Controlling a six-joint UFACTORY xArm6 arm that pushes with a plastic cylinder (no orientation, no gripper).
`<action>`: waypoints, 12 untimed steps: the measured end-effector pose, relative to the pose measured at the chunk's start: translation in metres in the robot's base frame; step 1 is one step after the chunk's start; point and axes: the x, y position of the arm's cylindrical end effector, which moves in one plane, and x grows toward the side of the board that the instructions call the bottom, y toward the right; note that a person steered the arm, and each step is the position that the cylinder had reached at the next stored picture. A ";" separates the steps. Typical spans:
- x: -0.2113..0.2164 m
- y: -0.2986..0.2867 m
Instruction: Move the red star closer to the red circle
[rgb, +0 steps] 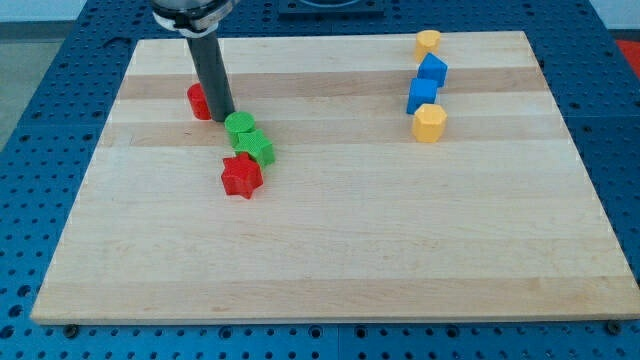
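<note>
The red star (241, 176) lies on the wooden board (330, 250) left of centre. The red circle (199, 101) sits above and left of it, partly hidden behind my dark rod. My tip (222, 118) rests on the board just right of the red circle and just left of the green circle (239, 125). A second green block (256, 147) lies between the green circle and the red star, touching both.
At the view's upper right stands a column of blocks: a yellow block (428, 41) at the top, two blue blocks (433, 70) (422, 95) below it, and a yellow hexagon-like block (429, 123) at the bottom.
</note>
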 end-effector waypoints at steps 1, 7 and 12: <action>0.028 -0.004; 0.169 0.061; 0.121 0.000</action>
